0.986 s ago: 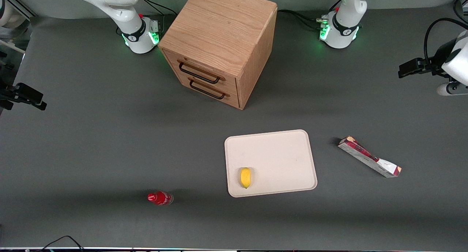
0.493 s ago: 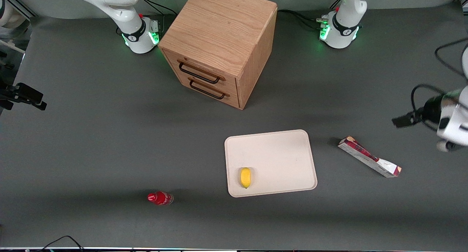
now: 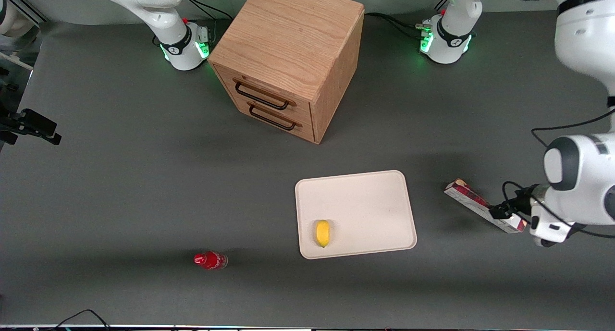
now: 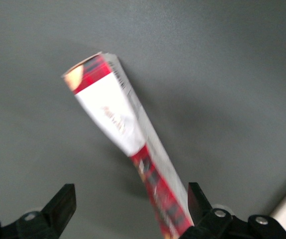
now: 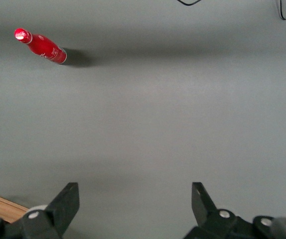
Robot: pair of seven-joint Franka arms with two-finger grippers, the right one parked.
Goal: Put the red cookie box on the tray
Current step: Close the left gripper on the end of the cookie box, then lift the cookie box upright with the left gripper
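Dark red cookie box (image 3: 473, 204) flat on grey table (image 3: 120, 187), well apart from cream tray (image 3: 365, 201), toward working arm's end. Gripper (image 3: 509, 212) over box's nearer end. Banana (image 3: 323, 233) in tray's near corner; rest bare.

Wrist view: fingers (image 4: 62, 205) spread wide, nothing held, box (image 4: 128, 144) running between. Best centred mid-length before closing across narrow sides.

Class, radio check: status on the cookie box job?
Gripper above red cookie box, jaws open. Box on table, beside tray. Banana on tray.
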